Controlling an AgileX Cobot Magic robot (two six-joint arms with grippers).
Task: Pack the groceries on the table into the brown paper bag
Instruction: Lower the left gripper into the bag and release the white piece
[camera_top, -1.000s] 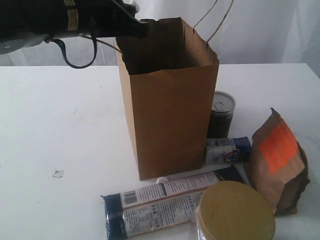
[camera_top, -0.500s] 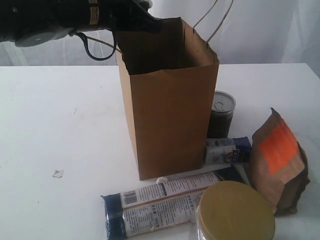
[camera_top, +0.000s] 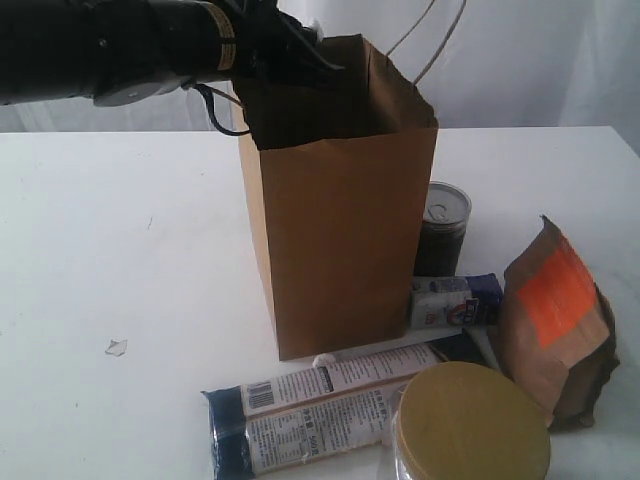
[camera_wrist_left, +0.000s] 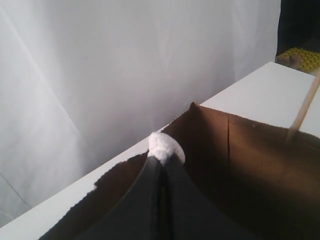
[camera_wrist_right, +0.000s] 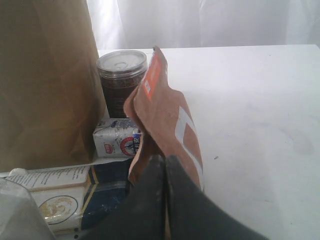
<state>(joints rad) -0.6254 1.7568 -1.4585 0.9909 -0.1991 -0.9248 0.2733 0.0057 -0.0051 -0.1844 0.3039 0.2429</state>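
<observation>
The brown paper bag (camera_top: 340, 240) stands open on the table (camera_top: 100, 250). My left gripper (camera_top: 318, 52) hangs over the bag's back-left rim, shut on a small white thing that pokes out past the fingertips. In front and right of the bag lie the long navy-tan packet (camera_top: 320, 405), the gold-lidded jar (camera_top: 472, 425), the small blue-white packet (camera_top: 455, 300), the silver-lidded can (camera_top: 443, 225) and the brown pouch (camera_top: 555, 320). My right gripper (camera_wrist_right: 166, 160) is shut, low, just short of the pouch (camera_wrist_right: 167, 120), and out of the exterior view.
A tiny clear wrapper scrap (camera_top: 116, 347) lies on the left of the table. One of the bag's twisted string handles (camera_top: 425, 45) sticks up above its right rim, the other leans out from its left rim. A white curtain hangs behind the table.
My left arm has moved to the right, carrying the small white thing from the bag's left corner to above its opening. The groceries on the table have not moved.
</observation>
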